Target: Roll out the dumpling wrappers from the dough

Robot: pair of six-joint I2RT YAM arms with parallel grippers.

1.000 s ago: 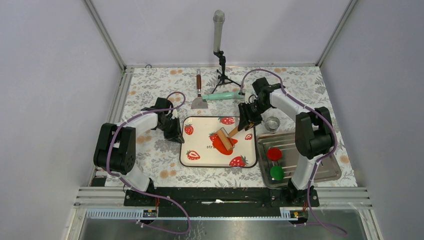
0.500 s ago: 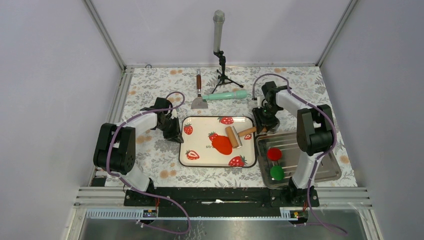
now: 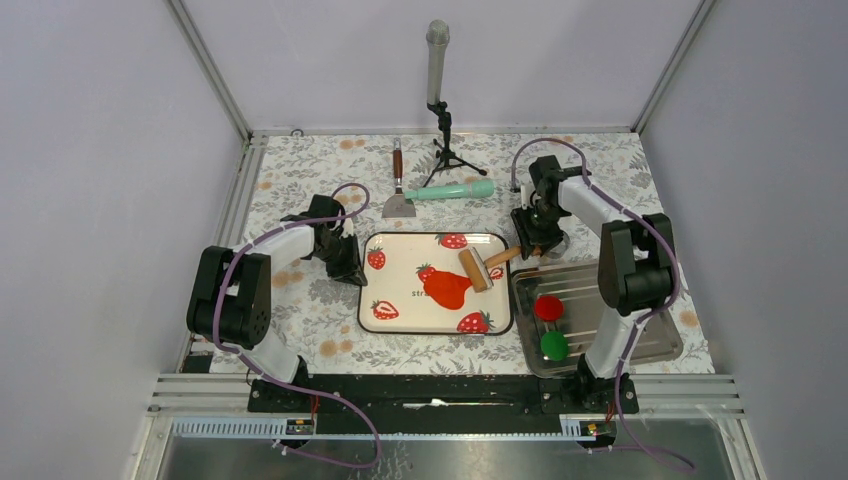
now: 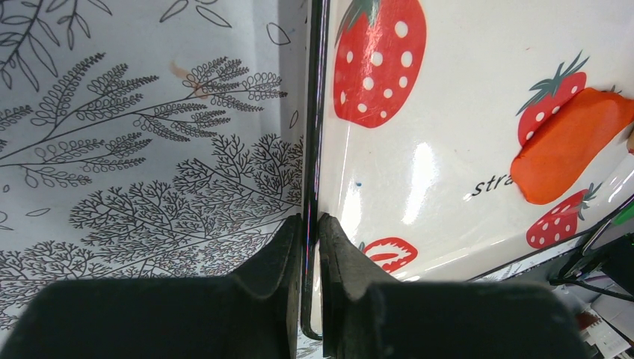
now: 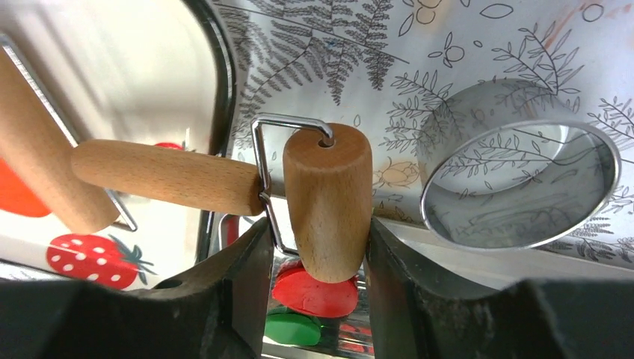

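Observation:
The dough [image 3: 447, 288] is a flat, irregular orange-red sheet on the strawberry-print tray [image 3: 400, 300]; it also shows in the left wrist view [image 4: 572, 146]. No dumpling wrappers are in view. My left gripper [image 3: 348, 268] [image 4: 310, 221] is shut on the tray's left rim [image 4: 312, 112]. My right gripper [image 3: 528, 248] [image 5: 318, 224] is shut on the small barrel [image 5: 327, 202] of a two-ended wooden roller. The roller's big barrel [image 3: 472, 268] rests on the tray just right of the dough, and its handle [image 5: 164, 176] crosses the tray's right rim.
A metal ring cutter [image 5: 519, 187] stands just right of my right gripper. A steel tray [image 3: 640, 340] holds a crimson disc [image 3: 547, 307] and a green disc [image 3: 553, 345]. A scraper [image 3: 399, 195], a teal-handled tool [image 3: 450, 190] and a microphone stand [image 3: 440, 100] are at the back.
My right gripper has moved right, pulling the roller off the dough to just right of it. The dough now lies uncovered. The left arm has not moved.

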